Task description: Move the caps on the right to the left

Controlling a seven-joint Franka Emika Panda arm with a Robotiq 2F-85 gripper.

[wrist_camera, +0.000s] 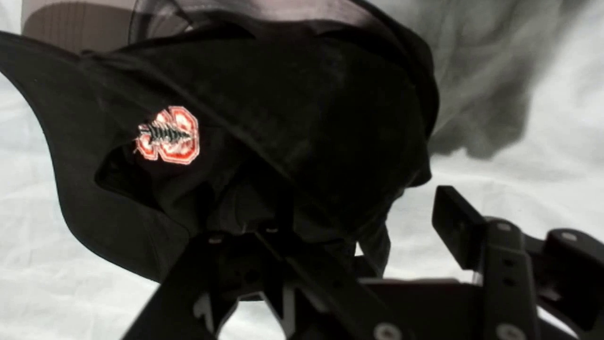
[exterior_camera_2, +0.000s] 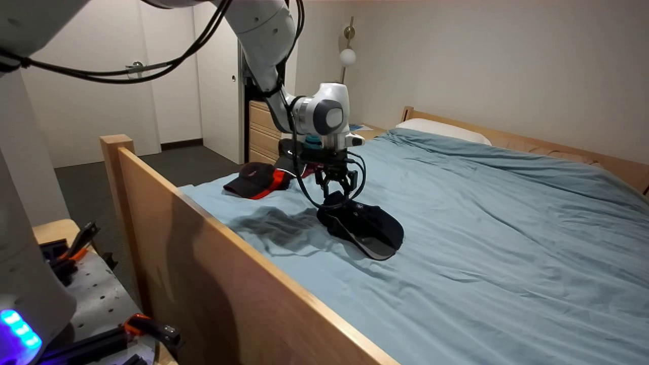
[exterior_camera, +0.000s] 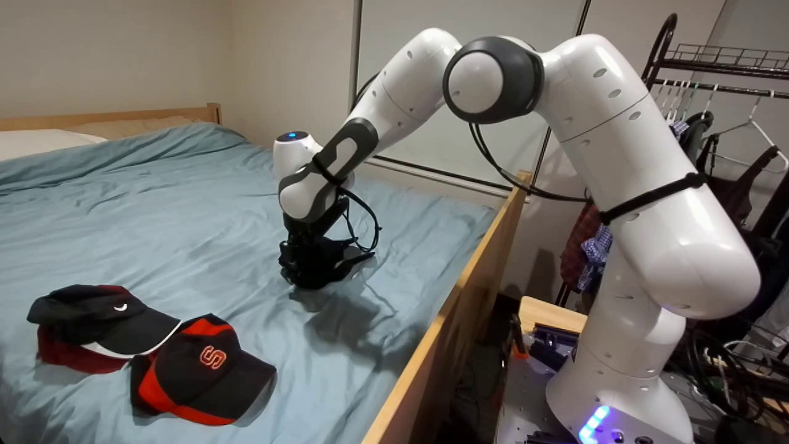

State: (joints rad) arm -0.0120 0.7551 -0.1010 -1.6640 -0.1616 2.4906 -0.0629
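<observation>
The gripper (exterior_camera_2: pixel 338 188) hangs with its tips downward, and its fingers (wrist_camera: pixel 457 226) are spread, with a wide gap between them. In the wrist view, the finger at the right side stands over the sheet (wrist_camera: pixel 542 203), just beside the black cap (wrist_camera: pixel 339 108); the finger at the left side is in front of the cap, and because it is dark on dark, I cannot tell if it touches. This cap is on the bed (exterior_camera_2: pixel 507 228), under the gripper. It carries a small red-and-white emblem (wrist_camera: pixel 170 134), and its curved brim (wrist_camera: pixel 71 156) extends to the left of that view. At the upper edge there appear also a greyish brim (wrist_camera: pixel 75 28) and a pinkish inner side (wrist_camera: pixel 292 8); whether they belong to a second cap, I cannot tell.

Well apart from the gripper, in the first exterior view, two other caps lie touching: a black-and-red cap (exterior_camera: pixel 185 370) with the letter S (exterior_camera: pixel 212 357), and a dark cap (exterior_camera: pixel 129 327) with a white logo (exterior_camera: pixel 121 307). The sheet under them is blue and wrinkled. The white arm (exterior_camera: pixel 407 80) reaches over the wooden footboard (exterior_camera_2: pixel 263 309) from its base (exterior_camera: pixel 616 382), where a blue light (exterior_camera: pixel 593 425) shines. Farther away are a white pillow (exterior_camera: pixel 43 142), a wooden headboard (exterior_camera: pixel 179 115), a wall lamp (exterior_camera_2: pixel 348 57) and clothes (exterior_camera: pixel 730 191) hanging on a rack (exterior_camera: pixel 721 67).
</observation>
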